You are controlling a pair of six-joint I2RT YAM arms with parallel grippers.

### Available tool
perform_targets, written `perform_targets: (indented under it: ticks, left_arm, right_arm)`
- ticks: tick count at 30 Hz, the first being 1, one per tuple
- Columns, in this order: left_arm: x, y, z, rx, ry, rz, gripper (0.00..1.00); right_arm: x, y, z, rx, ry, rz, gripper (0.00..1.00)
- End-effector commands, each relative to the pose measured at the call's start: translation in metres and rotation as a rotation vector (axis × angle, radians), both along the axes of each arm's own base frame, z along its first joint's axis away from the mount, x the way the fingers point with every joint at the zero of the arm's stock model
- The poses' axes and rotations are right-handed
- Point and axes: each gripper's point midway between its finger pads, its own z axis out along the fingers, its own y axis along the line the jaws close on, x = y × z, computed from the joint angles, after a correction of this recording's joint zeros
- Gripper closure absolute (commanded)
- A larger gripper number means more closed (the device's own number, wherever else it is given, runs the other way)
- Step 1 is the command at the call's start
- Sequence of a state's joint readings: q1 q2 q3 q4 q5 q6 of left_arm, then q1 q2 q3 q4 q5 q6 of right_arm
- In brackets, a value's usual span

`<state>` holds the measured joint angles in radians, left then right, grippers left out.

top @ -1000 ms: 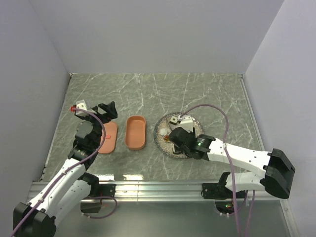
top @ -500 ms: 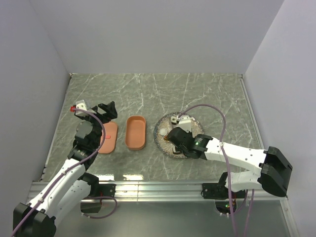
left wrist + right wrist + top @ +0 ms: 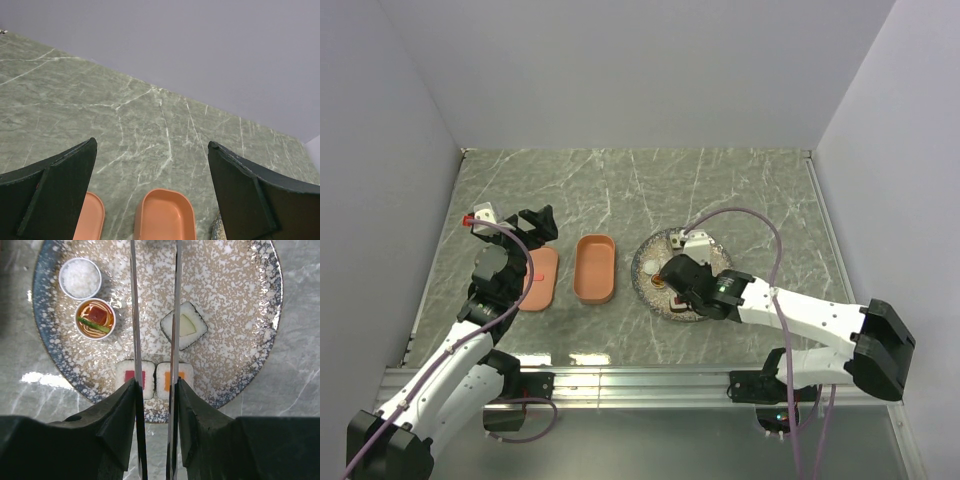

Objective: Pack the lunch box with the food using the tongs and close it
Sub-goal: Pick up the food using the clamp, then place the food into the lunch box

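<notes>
My right gripper [image 3: 155,382] is shut on the tongs [image 3: 134,315], whose two thin metal arms run forward over the plate; their tips lie beyond the top edge of the wrist view. Food lies on the speckled plate [image 3: 235,300]: a red-centred piece [image 3: 125,377], an orange-centred piece [image 3: 163,380], a green-centred piece [image 3: 186,325], a white rice cup [image 3: 80,278] and a noodle cup [image 3: 95,318]. The salmon lunch box [image 3: 595,268] stands empty left of the plate, with its lid [image 3: 541,278] flat beside it. My left gripper [image 3: 151,143] hangs open above the lid, holding nothing.
Grey walls close in the marble table on three sides. The plate [image 3: 642,272] sits right of centre under my right gripper [image 3: 672,270]. A metal rail runs along the near edge by the arm bases.
My right gripper has shifted slightly over the plate with the tongs in it. The left arm has not moved.
</notes>
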<state>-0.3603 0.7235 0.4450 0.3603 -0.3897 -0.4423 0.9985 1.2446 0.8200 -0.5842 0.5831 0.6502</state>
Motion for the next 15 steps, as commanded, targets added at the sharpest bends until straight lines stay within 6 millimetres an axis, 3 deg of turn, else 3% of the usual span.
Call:
perform_targets:
  ticks: [1, 9, 15]
  left_arm:
    - [0.0, 0.0, 0.008, -0.02, -0.032, -0.004, 0.01]
    - [0.0, 0.0, 0.007, -0.019, -0.029, -0.003, 0.01]
    - [0.001, 0.0, 0.007, -0.018, -0.026, -0.001, 0.01]
  right_arm:
    - [0.013, 0.004, 0.035, 0.071, -0.094, -0.02, 0.62]
    - [0.009, 0.009, 0.049, 0.12, -0.11, 0.029, 0.66]
    - [0.002, 0.025, 0.062, 0.131, -0.119, 0.119, 0.66]
